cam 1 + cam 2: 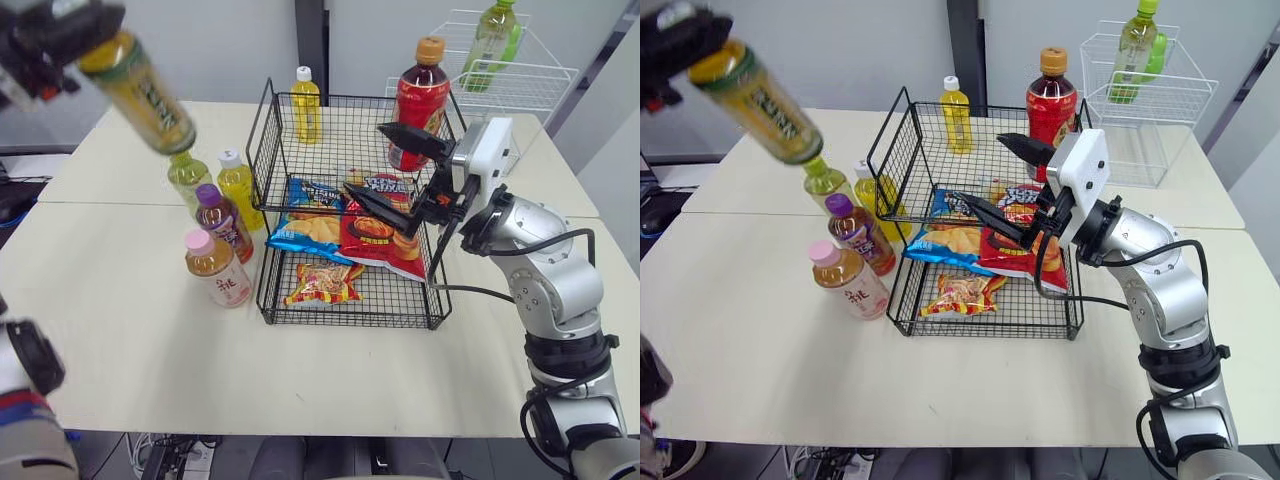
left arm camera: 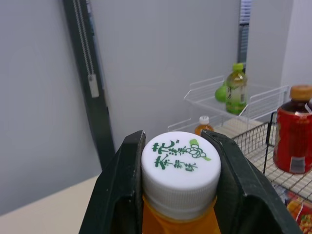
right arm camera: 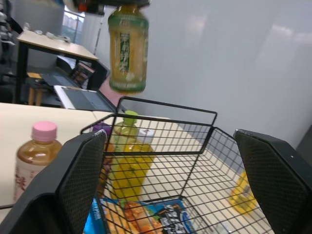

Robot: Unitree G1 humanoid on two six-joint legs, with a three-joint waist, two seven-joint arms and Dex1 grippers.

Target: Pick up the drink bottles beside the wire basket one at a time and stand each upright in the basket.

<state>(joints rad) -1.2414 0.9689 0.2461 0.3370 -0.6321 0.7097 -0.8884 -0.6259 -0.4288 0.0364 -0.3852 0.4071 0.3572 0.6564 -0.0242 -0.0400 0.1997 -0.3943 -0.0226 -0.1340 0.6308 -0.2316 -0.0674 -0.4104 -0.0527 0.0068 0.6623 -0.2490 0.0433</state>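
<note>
Left eye view: bottle [image 1: 142, 92] hangs outside basket rim [image 1: 262, 140].

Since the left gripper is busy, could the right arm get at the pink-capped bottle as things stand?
Probably not easily: the open right gripper hovers over the wire basket, which stands between it and the pink-capped bottle.

8 drink bottles [image 1: 215, 265], 3 snack bags [image 1: 325, 285], 1 black wire basket [image 1: 345, 140] and 1 white wire basket [image 1: 520, 80].
</note>
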